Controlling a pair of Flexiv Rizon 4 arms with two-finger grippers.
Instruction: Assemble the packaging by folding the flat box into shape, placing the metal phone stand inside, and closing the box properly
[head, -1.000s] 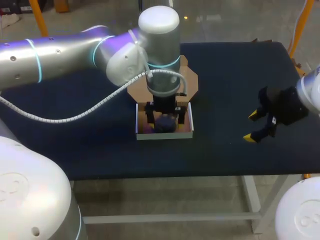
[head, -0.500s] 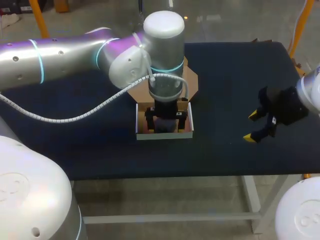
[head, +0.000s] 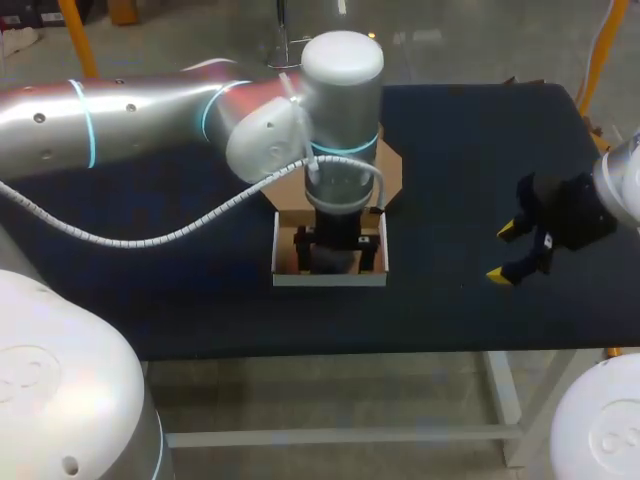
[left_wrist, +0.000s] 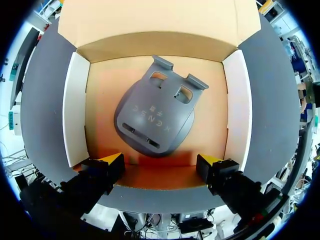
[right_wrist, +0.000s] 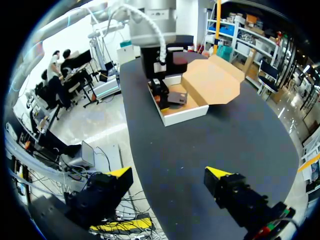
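My left gripper (left_wrist: 160, 160), fingers spread and empty after shifting sideways over the past second, hung above the metal phone stand (left_wrist: 155, 117) lying flat inside the box (left_wrist: 75, 110) ahead of it, leaving only the lid (left_wrist: 150, 20) to close, while my right gripper (right_wrist: 169, 173) waited open, well apart.

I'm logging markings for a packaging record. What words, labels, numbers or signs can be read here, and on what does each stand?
phone stand: one short row of raised characters across its grey plate, seen at a tilt; too blurred to quote.
box: no print shows on its walls or its open lid.
No other text can be read in these views.
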